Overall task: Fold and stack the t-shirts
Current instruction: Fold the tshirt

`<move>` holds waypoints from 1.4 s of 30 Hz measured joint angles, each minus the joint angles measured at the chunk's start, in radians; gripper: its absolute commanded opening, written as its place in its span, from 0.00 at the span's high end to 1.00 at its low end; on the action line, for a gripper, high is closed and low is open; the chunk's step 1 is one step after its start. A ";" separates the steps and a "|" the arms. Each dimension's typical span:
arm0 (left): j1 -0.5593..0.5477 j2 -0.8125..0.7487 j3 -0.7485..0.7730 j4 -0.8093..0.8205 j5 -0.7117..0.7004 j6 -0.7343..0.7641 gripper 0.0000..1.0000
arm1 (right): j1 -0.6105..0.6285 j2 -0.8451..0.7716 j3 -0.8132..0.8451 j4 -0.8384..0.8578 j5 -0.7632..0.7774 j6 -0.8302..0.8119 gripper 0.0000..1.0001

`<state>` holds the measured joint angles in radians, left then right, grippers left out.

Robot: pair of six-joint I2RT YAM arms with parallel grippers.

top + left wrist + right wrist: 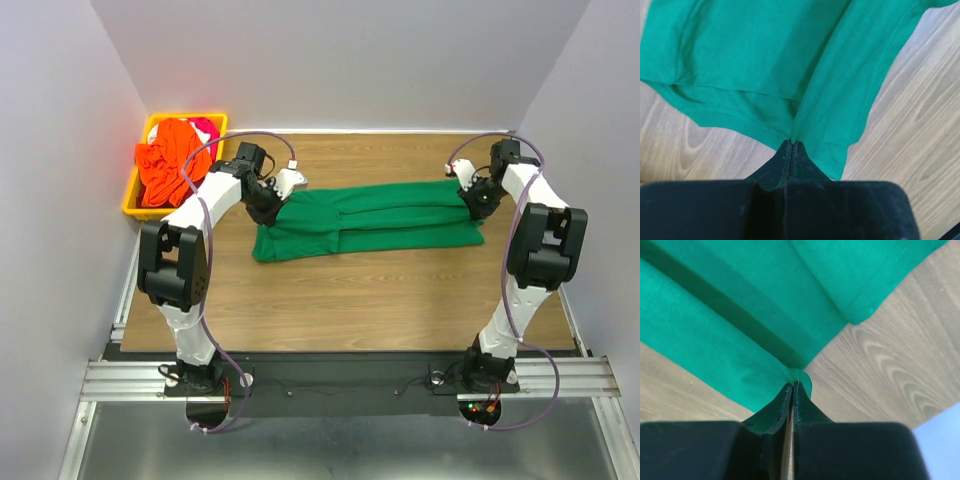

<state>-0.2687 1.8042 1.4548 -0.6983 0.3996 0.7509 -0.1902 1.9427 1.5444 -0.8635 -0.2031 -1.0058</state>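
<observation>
Across the table point(400, 300) the green shirt point(370, 222) lies stretched into a long band, likely for folding: the left gripper point(791, 145) and right gripper point(791, 386) each pinch one end. Orange shirt point(170, 160) and pink shirt point(207, 128) wait in the bin point(135, 197).

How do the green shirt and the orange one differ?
The green t-shirt lies stretched out on the table; the orange t-shirt sits crumpled in the yellow bin. The left gripper and right gripper pinch the green one; nothing holds the orange one. Both are plain cloth.
</observation>
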 measured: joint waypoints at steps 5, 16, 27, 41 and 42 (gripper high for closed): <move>0.010 0.045 0.000 0.026 -0.012 -0.003 0.71 | 0.000 0.056 0.034 0.000 -0.008 0.023 0.55; 0.132 -0.029 -0.086 0.086 0.003 -0.060 0.51 | -0.079 0.055 0.052 -0.022 -0.071 0.155 0.41; 0.137 -0.146 -0.306 0.119 0.082 -0.100 0.51 | -0.173 0.052 -0.020 -0.086 -0.217 0.341 0.45; 0.137 -0.103 -0.409 0.184 0.127 -0.131 1.00 | -0.184 0.109 -0.026 -0.081 -0.230 0.427 1.00; 0.137 -0.103 -0.414 0.185 0.127 -0.131 1.00 | -0.186 0.109 -0.033 -0.074 -0.224 0.426 0.99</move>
<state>-0.1318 1.7012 1.0412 -0.5137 0.5262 0.6201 -0.3759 2.0514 1.5112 -0.9379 -0.4267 -0.5800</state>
